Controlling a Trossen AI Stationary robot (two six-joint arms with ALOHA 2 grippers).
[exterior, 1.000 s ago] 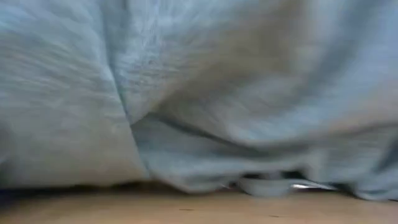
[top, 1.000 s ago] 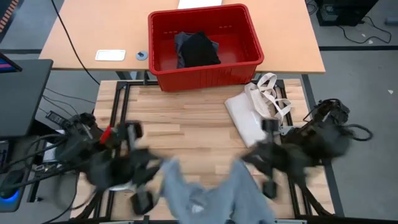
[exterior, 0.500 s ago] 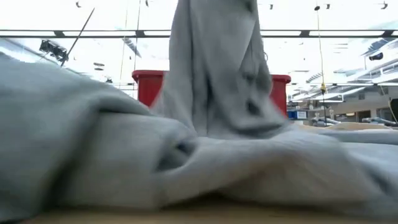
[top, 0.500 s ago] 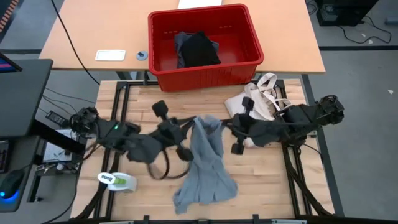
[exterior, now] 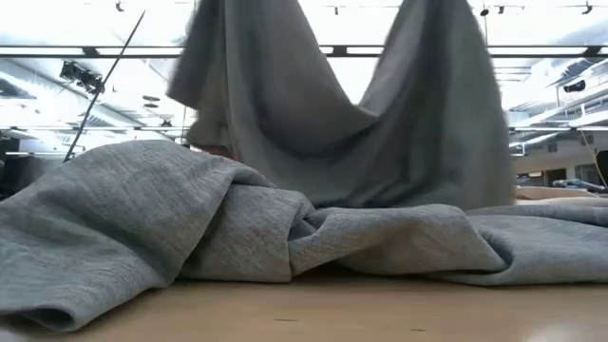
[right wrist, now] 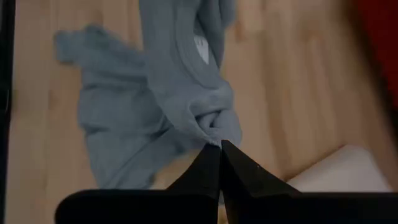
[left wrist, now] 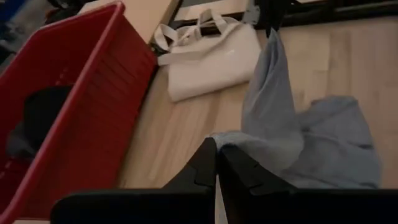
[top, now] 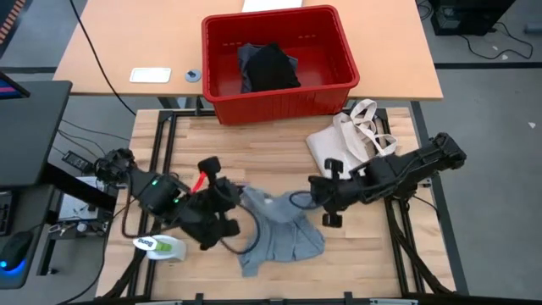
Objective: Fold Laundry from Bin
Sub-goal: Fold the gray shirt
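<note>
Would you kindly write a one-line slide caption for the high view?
Left gripper and right gripper hold a grey T-shirt stretched between them above the table, before the red bin.

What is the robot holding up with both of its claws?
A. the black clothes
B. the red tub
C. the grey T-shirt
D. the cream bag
C: both the left gripper and the right gripper are shut on the light grey T-shirt, which sags between them onto the wooden table, while the black garment lies in the red bin.
</note>
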